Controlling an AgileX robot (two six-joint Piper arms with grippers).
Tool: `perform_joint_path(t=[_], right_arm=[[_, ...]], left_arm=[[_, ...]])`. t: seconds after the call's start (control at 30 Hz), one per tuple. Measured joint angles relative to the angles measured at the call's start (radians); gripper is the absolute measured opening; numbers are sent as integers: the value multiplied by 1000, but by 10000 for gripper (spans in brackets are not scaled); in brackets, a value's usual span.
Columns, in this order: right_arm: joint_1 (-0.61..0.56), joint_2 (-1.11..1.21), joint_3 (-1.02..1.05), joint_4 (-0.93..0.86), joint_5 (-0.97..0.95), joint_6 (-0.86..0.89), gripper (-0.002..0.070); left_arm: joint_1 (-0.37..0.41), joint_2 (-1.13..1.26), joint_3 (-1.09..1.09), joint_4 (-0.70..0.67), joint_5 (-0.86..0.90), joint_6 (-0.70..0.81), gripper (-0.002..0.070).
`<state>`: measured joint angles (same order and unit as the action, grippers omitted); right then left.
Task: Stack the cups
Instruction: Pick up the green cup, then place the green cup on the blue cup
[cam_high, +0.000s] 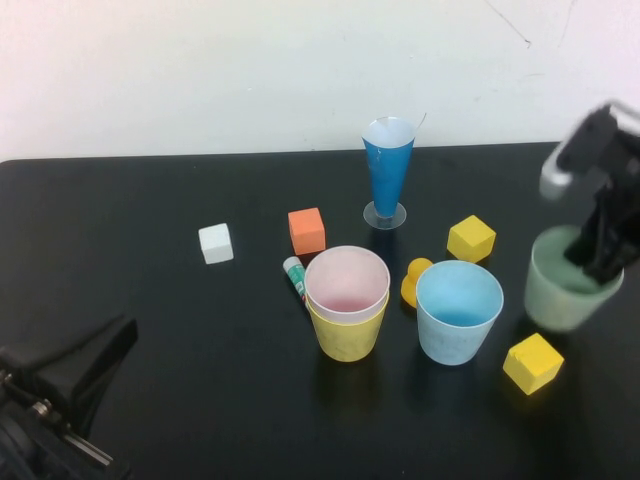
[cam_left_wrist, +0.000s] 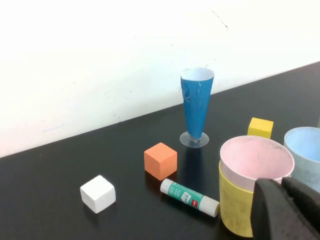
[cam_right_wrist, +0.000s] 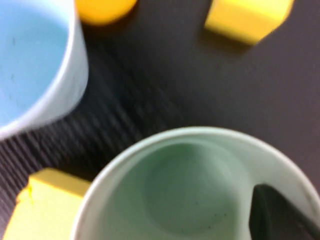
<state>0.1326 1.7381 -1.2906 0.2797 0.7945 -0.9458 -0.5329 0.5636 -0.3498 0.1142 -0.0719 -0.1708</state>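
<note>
— How are my cameras sitting?

— My high view looks down from the robot's side across the black table (cam_high: 150, 200) to the wall. The left wrist camera sits low, facing the wall, sharing the pink cup (cam_high: 347, 280) (cam_left_wrist: 256, 160) with it. The right wrist camera peers straight down, very close, into the green cup (cam_right_wrist: 190, 185) (cam_high: 560, 290).

The four cups, pink (cam_high: 346, 282), yellow (cam_high: 347, 335), light blue (cam_high: 458, 311) and pale green (cam_high: 562, 290), are looking like smooth matt plastic. The surface (cam_high: 150, 320) is showing a black, faintly sheeny finish. The blue cone glass (cam_high: 387, 170) is gleaming glossy on a clear foot. The right hand (cam_high: 598, 250), at the right edge, is appearing matt black; the left hand (cam_high: 75, 375), at the near left corner, likewise.
</note>
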Motion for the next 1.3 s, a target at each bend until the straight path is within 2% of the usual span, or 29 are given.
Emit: perform_joint_path(t=[0.23,0.4,0.67,0.9,1.03,1.2,1.3], right_arm=[[2,-11,-262,87,258,9,32],[44,-22,-317,204,380,-2,32],[162,33,-317,151,362,-12,31],[169,88,-317,113,326,-17,34],[169,112,-317,113,337,-19,103],[169,140,-317,113,332,-19,263],[169,158,-317,113,326,-19,292]], left_arm=[[0,0,0,-13,-4,0,1],[0,0,0,-13,-33,2,1],[0,0,0,-15,-40,2,1],[0,0,0,-15,-40,2,1],[0,0,0,-15,-40,2,1],[0,0,0,-15,-46,2,1],[0,0,0,-7,-46,2,1]])
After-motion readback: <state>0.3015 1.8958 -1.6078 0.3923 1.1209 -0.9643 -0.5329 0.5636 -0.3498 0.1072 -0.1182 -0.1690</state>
